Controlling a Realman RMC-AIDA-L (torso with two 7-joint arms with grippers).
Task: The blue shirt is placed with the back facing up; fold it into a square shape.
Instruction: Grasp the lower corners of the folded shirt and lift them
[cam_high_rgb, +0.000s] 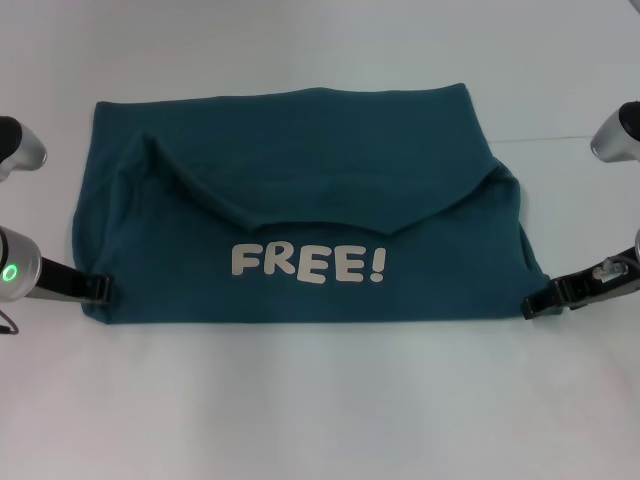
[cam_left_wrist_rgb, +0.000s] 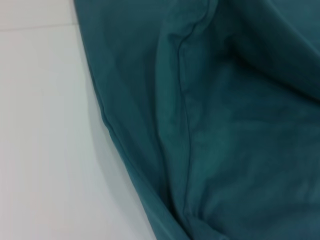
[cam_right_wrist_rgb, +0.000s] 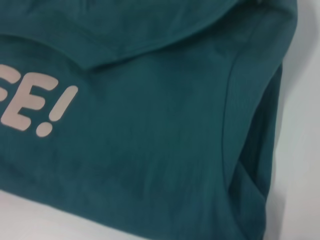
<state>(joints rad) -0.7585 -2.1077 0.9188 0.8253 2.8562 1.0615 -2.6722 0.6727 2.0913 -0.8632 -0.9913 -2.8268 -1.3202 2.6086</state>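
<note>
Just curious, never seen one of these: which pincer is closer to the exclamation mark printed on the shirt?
The right pincer, at the blue shirt's near right corner. The exclamation mark ends the lettering right of centre; the left pincer is at the opposite edge.

1. White block lettering reading "FREE!" is showing on the near, upward-facing panel of the folded dark teal-blue cotton T-shirt (cam_high_rgb: 300, 200), centred below the folded-over edge in the head view.
2. The right wrist view is catching only the end of that word, "E!", with part of another E before it, on the same cloth.
</note>
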